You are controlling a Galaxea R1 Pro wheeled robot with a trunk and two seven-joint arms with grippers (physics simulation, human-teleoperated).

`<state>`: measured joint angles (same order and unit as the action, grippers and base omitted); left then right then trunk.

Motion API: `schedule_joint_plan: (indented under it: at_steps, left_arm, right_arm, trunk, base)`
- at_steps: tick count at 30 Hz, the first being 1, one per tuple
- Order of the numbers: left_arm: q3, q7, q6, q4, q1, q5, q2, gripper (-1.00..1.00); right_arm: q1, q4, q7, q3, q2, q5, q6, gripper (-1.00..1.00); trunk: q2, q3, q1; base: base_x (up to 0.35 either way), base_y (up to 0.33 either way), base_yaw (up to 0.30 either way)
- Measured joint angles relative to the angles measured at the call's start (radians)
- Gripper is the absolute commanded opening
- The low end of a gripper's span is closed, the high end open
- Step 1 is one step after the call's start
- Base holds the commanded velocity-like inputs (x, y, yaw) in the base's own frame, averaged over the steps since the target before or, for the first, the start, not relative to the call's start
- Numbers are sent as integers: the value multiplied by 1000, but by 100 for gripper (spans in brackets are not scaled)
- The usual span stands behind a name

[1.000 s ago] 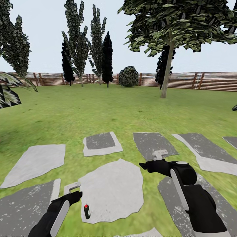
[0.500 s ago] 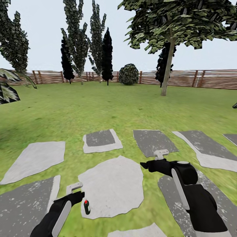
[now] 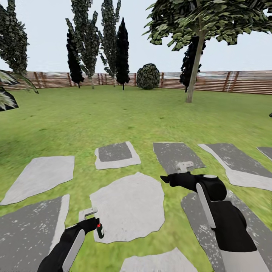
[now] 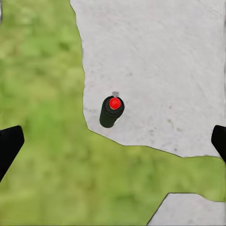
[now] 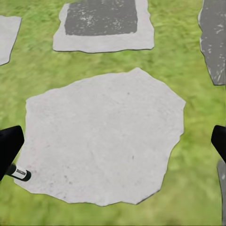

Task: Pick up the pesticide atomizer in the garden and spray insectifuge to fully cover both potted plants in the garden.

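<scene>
Garden [image 3: 136, 113] first, since it's the biggest thing here: wide lawn, brown slat fence [image 3: 211, 81] along the far edge, dark trees and one big leafy tree [image 3: 196, 49] on the far right. Compared with a second ago the whole head view has dipped and shifted a bit, so that's my camera moving, not the scenery. No potted plants that I can make out from here, only a few leaves poking in at the far left edge, so the spraying part is a long way off.

Closer in there's a patch of grey stepping slabs, and the pale rounded slab [image 3: 128, 209] in the middle is the one that matters. My right arm hangs over the right side of it with the right gripper [image 3: 184, 166] idle; in its wrist view the fingers sit at the two edges of the frame, so it looks spread wide.

What has actually changed is the left gripper [image 3: 90, 214]: a second ago it sat clearly to the left of the bottle, now it's closed the gap and is just beside it. In the left wrist view the fingers [image 4: 10, 143] are wide apart, nothing between them touching yet.

Smallest bit: the pesticide atomizer [image 3: 99, 230], standing upright on the near left corner of that pale slab, right by the grass edge. From above, the pesticide atomizer [image 4: 111, 111] shows a red top. I'd say I'm lined up for the grab, just need to come down and squeeze.
</scene>
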<state>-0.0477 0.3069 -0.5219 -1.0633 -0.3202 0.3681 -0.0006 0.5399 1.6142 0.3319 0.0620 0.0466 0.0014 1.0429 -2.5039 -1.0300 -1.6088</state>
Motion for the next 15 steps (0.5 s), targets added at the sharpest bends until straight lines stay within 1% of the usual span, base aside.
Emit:
schedule_joint_plan:
  at_steps: [5,7,10,15]
  left_arm:
    - [0,14,-26,-81,2,0,2,100]
    - [1,20,-52,-117,4,1,4,100]
    - [2,25,-77,-140,6,0,5,100]
    - [10,26,-89,-142,2,0,12,100]
  right_arm:
    - [0,0,0,0,0,0,0,100]
    - [-1,0,0,0,0,0,0,100]
    - [-1,0,0,1,-1,0,0,100]
    - [-1,0,0,1,-2,0,0,100]
  trunk:
    - [-1,-19,-2]
    - [-2,-27,-3]
    - [-2,-39,-5]
    - [-4,-58,-7]
  base:
    - [0,0,0]
    - [0,0,0]
    - [0,0,0]
    - [0,0,0]
